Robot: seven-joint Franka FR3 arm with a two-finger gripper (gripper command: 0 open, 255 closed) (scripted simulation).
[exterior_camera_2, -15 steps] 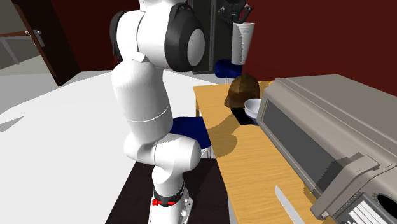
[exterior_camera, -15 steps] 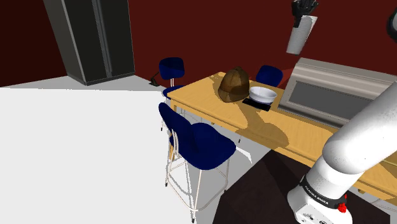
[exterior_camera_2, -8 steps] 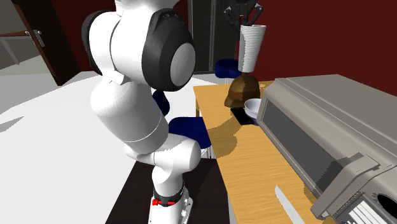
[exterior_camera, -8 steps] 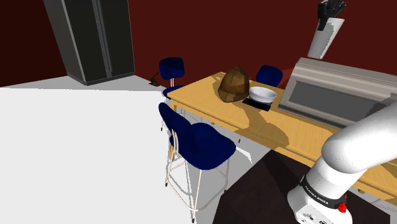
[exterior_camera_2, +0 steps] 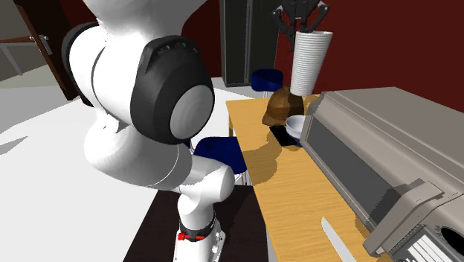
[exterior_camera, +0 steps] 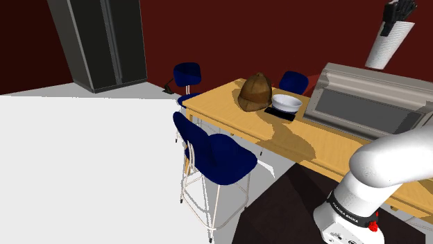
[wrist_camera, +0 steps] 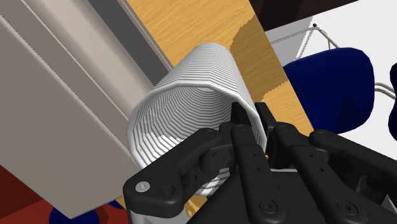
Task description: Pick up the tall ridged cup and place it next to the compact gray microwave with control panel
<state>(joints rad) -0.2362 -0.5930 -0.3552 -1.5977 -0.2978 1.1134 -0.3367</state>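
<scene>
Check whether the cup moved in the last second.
Yes. The cup moved toward the shoulder view's right, from above the left end of the microwave toward its middle.

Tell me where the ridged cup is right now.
The white ridged cup hangs clasped by its rim in the gripper, at the shoulder view's upper right, in the air just above the grey microwave.

Cup [exterior_camera: 385, 46] aloft by microwave [exterior_camera: 368, 104]; hat [exterior_camera: 255, 92] beside bowl [exterior_camera: 286, 102] on table [exterior_camera: 312, 143]
</scene>
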